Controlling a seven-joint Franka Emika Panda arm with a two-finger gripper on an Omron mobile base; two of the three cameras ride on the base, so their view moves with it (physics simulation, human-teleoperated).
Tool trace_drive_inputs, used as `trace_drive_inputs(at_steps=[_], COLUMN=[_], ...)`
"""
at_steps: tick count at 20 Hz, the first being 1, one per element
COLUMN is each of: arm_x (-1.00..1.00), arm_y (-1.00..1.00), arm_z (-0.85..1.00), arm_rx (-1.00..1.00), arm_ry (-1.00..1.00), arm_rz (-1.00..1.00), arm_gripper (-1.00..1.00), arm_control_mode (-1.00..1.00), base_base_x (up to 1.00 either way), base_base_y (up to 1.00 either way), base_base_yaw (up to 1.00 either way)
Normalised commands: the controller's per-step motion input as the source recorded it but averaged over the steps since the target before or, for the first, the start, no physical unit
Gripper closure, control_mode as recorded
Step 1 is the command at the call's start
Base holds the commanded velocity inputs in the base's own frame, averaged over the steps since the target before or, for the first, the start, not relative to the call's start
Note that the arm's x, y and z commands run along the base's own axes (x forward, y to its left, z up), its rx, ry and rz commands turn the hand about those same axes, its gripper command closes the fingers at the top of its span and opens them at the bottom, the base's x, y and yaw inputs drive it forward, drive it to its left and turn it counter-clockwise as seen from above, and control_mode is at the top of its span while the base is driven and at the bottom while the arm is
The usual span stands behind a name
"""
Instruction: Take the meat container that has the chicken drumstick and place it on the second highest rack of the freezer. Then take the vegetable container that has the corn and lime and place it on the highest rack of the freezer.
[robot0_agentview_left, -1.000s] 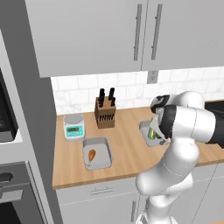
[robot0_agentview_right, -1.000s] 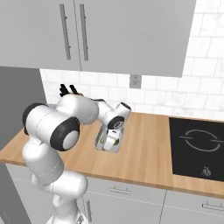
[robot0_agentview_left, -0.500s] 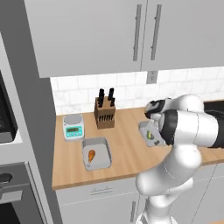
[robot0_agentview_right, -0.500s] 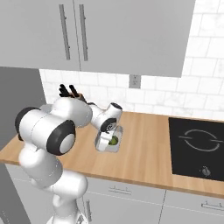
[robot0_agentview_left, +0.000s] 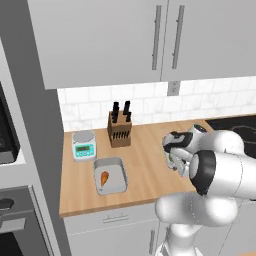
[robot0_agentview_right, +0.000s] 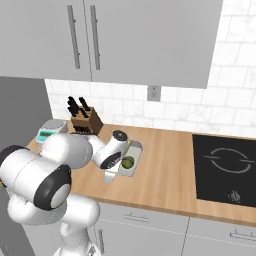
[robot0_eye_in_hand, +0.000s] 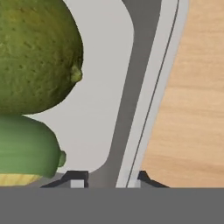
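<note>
Fingertips (robot0_eye_in_hand: 77, 180) straddle the wall of the vegetable tray (robot0_eye_in_hand: 131, 109): one tip sits inside the tray, the other outside over the counter (robot0_eye_in_hand: 192, 96), with the rim running between them. They look closed in on that wall, though actual contact cannot be made out.

Inside the tray, the lime (robot0_eye_in_hand: 37, 54) lies close to the gripper (robot0_eye_in_hand: 107, 179), its small pointed nub facing the wall being pinched. Just beside it, touching or nearly so, is the green husk end of the corn (robot0_eye_in_hand: 26, 151), with a strip of yellow kernels at the bottom edge; its rounded end points the same way as the lime's nub.

From the right base view, the tray (robot0_agentview_right: 134, 150) sits mid-counter with its long axis running from the front edge toward the backsplash, angled slightly. The lime (robot0_agentview_right: 128, 162) rests in the nearer half, and the gripper (robot0_agentview_right: 111, 173) comes down on the front end.

In the left base view, the gripper (robot0_agentview_left: 172, 159) is low at the counter (robot0_agentview_left: 145, 155). Well apart to the left is the meat tray (robot0_agentview_left: 120, 172), long axis front to back, with the drumstick (robot0_agentview_left: 104, 178) inside, its narrow end toward the counter's front. Behind it stand a scale (robot0_agentview_left: 84, 145) and a knife block (robot0_agentview_left: 119, 129).
</note>
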Motion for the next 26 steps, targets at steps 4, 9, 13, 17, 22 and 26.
trace_drive_inputs(at_steps=[4, 9, 13, 17, 22, 26], arm_x=[-0.17, 0.02, 0.08, -0.24, -0.65, -0.88], arm_y=[-0.52, -0.64, -0.41, -0.09, 0.03, 0.08], arm_z=[-0.03, 0.63, 1.00, 1.00, 0.81, 0.80], arm_rx=[0.21, 0.06, -0.27, -0.46, -0.32, -0.01], arm_ry=[-0.01, 0.00, 0.01, -0.13, -0.24, -0.39], arm_rz=[-0.01, 0.27, 0.56, 0.72, 0.56, 0.31], arm_gripper=[1.00, 1.00, 1.00, 1.00, 1.00, 1.00], arm_control_mode=[-1.00, -1.00, -1.00, -1.00, -1.00, -1.00], base_base_x=[0.00, 0.00, 0.00, 0.00, 0.00, 0.00], base_base_y=[0.00, 0.00, 0.00, 0.00, 0.00, 0.00], base_base_yaw=[0.00, 0.00, 0.00, 0.00, 0.00, 0.00])
